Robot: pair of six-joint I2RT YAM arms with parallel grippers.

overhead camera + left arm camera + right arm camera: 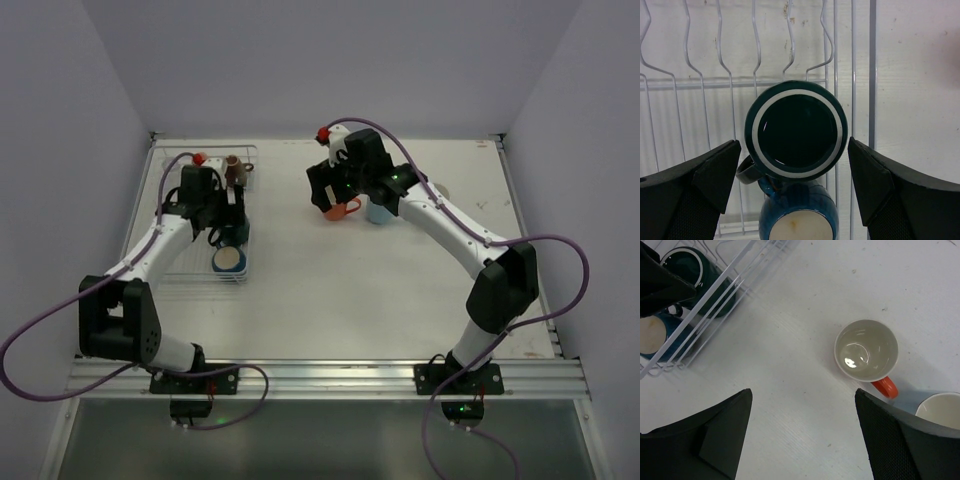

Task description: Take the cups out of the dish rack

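The wire dish rack (190, 255) stands at the table's left. My left gripper (228, 222) hangs over it, open. In the left wrist view its fingers (705, 180) stand either side of a dark green mug (796, 132) lying in the rack (700, 85), not touching it. A navy mug (799, 210) lies just below the green one and also shows in the top view (229, 260). A brown mug (237, 172) sits at the rack's far end. My right gripper (802, 395) is open and empty above bare table. An orange mug (866, 351) and a light blue cup (940, 412) stand upright to its right.
The rack's corner (715, 295), with the green mug (687, 262) and the navy mug (655, 335), shows at the upper left of the right wrist view. Walls close off the table's far and side edges. Another pale cup is partly hidden behind my right arm in the top view.
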